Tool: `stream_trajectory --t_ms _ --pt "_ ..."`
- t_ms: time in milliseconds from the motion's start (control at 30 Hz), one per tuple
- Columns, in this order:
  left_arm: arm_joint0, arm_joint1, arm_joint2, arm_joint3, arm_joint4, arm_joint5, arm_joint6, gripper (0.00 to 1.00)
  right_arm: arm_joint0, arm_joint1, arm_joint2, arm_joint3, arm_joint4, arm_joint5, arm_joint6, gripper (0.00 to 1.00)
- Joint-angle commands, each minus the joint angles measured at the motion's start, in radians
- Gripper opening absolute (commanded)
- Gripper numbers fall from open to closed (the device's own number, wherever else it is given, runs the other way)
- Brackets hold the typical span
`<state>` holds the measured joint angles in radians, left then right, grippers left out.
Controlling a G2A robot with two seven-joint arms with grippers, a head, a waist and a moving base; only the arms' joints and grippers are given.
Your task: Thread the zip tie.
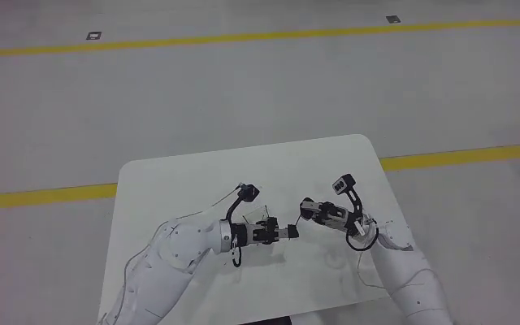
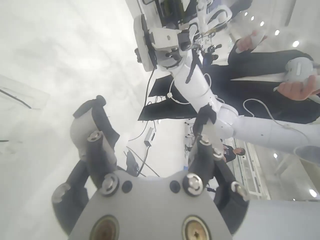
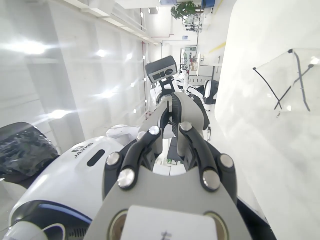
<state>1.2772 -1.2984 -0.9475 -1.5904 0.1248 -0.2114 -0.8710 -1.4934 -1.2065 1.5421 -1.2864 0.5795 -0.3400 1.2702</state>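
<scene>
Facing tip to tip above the white rounded table (image 1: 203, 187) | left gripper (image 2: 152, 109) gaped wide | right gripper (image 3: 172, 106) was pinched narrow — a thin black zip tie held at its fingertips | black zip ties (image 3: 301, 81) lay crossed on a clear plastic sheet (image 3: 282, 76), left gripper's 10 o'clock | likely best: grip one tail squarely.

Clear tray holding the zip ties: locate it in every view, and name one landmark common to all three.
Top view: clear tray on the white table, beside the left arm's wrist.
Left wrist view: the tray's corner on the table, aside from the open left gripper.
Right wrist view: the tray on the table, aside from the right gripper, black zip ties inside.
Shared landmark: the white table.
</scene>
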Motion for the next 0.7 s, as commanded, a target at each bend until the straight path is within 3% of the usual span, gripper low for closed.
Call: stream_trajectory --t_ms 0,367,433,500,667 --pt "0.012 0.002 0.001 0.0 0.012 -0.011 0.053 1.0 0.0 -0.012 0.005 0.011 0.023 0.0 -0.008 0.0" --pt "0.014 0.003 0.004 0.002 0.02 -0.008 0.056 1.0 -0.001 -0.022 0.003 0.026 0.051 0.004 -0.031 0.0" --pt "0.025 0.003 0.002 0.013 0.043 -0.009 0.142 1.0 -0.006 -0.026 0.001 -0.005 0.004 0.0 -0.123 0.0" --pt "0.052 -0.002 -0.001 0.015 -0.001 -0.052 0.263 1.0 -0.025 -0.037 -0.005 -0.035 0.034 0.0 -0.173 0.0" --pt "0.071 -0.008 0.024 0.043 -0.005 -0.107 0.392 1.0 -0.07 -0.069 -0.004 -0.1 0.041 0.0 -0.264 0.0"
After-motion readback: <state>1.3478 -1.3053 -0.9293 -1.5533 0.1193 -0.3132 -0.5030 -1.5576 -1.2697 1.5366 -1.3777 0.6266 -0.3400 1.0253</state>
